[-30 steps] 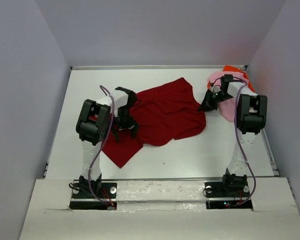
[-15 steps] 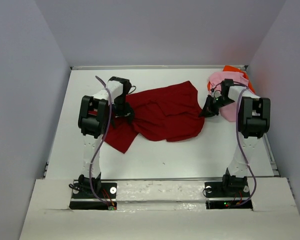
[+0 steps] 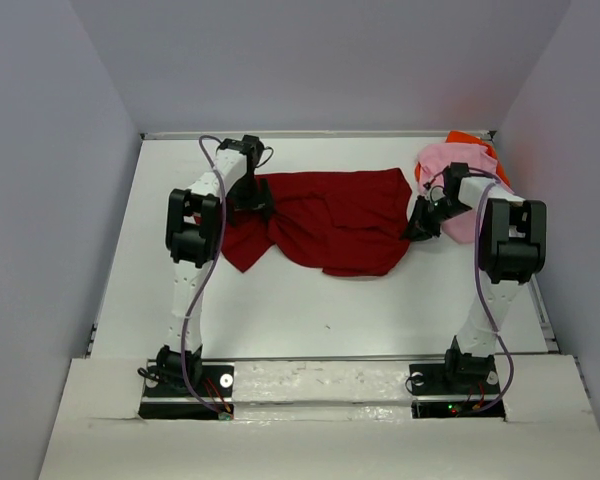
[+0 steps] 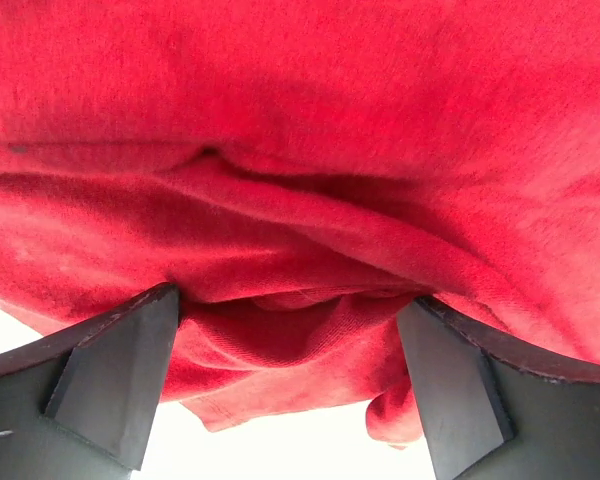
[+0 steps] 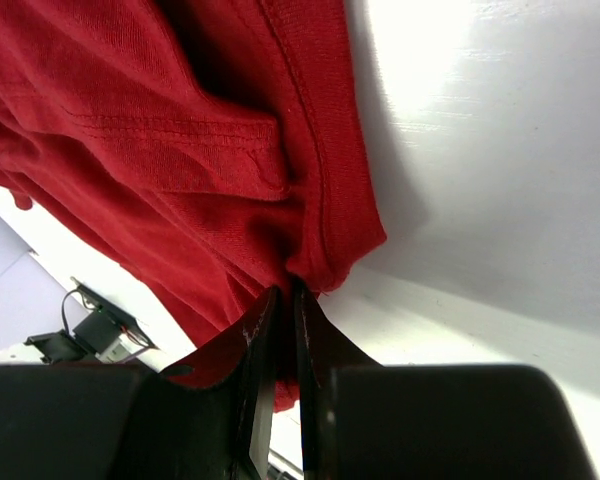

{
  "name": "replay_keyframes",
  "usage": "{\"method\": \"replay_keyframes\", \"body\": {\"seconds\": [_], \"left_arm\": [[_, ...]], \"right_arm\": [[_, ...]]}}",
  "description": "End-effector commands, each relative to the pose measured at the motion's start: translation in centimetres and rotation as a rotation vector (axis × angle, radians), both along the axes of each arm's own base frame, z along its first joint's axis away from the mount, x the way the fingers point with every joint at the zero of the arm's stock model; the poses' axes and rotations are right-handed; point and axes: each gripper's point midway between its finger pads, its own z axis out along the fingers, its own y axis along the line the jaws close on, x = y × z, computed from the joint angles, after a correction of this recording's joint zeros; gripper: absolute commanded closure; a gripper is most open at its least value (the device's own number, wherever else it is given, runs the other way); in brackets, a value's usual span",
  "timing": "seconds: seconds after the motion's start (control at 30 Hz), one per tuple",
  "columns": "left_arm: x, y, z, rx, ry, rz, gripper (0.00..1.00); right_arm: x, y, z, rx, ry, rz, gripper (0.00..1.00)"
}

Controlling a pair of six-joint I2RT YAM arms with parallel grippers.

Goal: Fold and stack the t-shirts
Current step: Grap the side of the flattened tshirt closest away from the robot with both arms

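The soft dark red cloth t-shirt (image 3: pixel 350 215) lies rumpled across the middle of the white table (image 3: pixel 310 310). The right gripper (image 5: pixel 285 292) pinches its right hem, fingers nearly together. The left gripper (image 4: pixel 292 310) gapes wide around the bunched left end. A light pink cloth shirt (image 3: pixel 442 160) covers a bright orange cloth shirt (image 3: pixel 468 138), far right.

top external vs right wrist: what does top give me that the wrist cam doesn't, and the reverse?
Only top external: the light pink shirt and bright orange shirt piled at the far right corner, and the left gripper open over the left end of the dark red shirt. Only right wrist: the right gripper pinched shut on that shirt's hemmed edge. Both: the dark red shirt and the white table.
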Motion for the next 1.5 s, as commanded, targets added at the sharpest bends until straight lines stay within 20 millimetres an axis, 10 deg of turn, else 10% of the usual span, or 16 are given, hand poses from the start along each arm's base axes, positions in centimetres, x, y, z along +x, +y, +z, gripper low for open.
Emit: {"method": "replay_keyframes", "body": {"seconds": [0.0,0.17,0.37,0.53,0.67,0.8,1.3,1.47], "left_arm": [[-2.5,0.3,1.0,0.021,0.030,-0.050,0.01],[-5.4,-0.2,4.1,0.015,0.023,-0.013,0.01],[-4.9,-4.3,17.9,-0.313,-0.336,0.058,0.01],[-7.8,-4.7,24.6,-0.457,-0.467,0.098,0.01],[-15.5,-6.0,18.2,-0.575,-0.178,0.255,0.01],[-20.1,-7.2,16.2,-0.762,-0.167,0.369,0.01],[-19.7,-5.5,16.5,-0.746,-0.222,0.717,0.01],[-21.0,-5.1,11.9,-0.635,-0.102,0.767,0.01]], "right_arm": [[1.8,-0.3,1.2,-0.024,-0.071,-0.008,0.84],[3.3,-0.1,1.0,0.000,-0.071,-0.014,0.84],[3.5,0.0,0.6,0.007,-0.062,-0.005,0.84],[3.2,0.0,0.1,0.008,-0.053,0.004,0.84],[3.4,0.1,0.0,0.023,-0.047,0.004,0.84],[3.9,0.3,0.3,0.036,-0.054,0.006,0.84],[4.2,0.8,0.8,0.071,-0.066,0.006,0.84],[4.3,0.8,0.9,0.075,-0.069,0.007,0.84]]}}
